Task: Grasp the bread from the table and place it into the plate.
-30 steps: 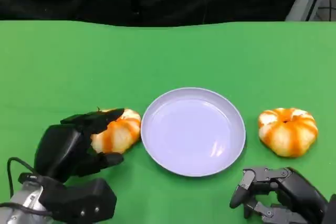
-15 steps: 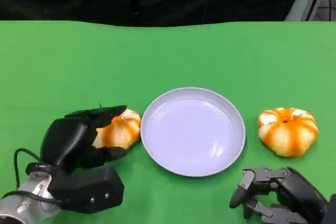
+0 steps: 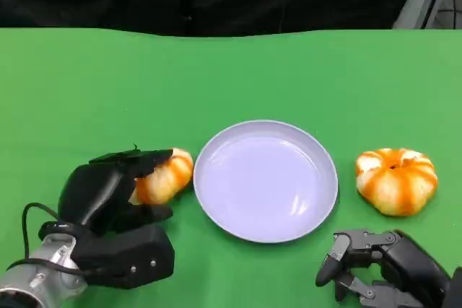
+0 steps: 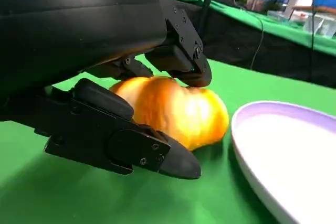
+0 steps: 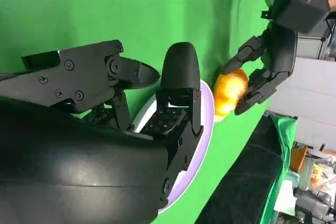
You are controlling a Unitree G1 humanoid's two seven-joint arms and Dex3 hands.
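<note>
A: Since a second ago the left hand (image 3: 108,189) has shifted away from the robot, toward the plate, and closed in on the bread (image 3: 164,176). Bread sits a bit differently now, but it's in the same spot beside the plate.

B: Grip state?

A: Fingers are still open around it, upper ones over the top, thumb (image 4: 131,145) under the near side. Left wrist view shows the bread (image 4: 178,111) between them, not yet pinched. It looks just at table level; can't tell if it has lifted yet.

B: Where's it relative to the plate (image 3: 317,210)?

A: Just beside the left rim, not over it. Plate holds nothing. Right wrist view shows the same: left hand (image 5: 268,61) with the bread (image 5: 230,92) at the far rim.

B: Right hand (image 3: 382,268)?

A: Low at the near right edge, fingers curled in loosely, holding nothing. Second bun (image 3: 395,180) lies right of the plate, untouched.

B: Handling?

A: My read: light, soft, glazed crust, so it'll dent and may slip if squeezed hard. Best taken across the widest part, top against underside, moderate force. Current finger placement is near that, slightly on the left half.

B: Risk?

A: Bun rolling out toward the plate side during the lift. Short carry though, only needs to clear the rim.
</note>
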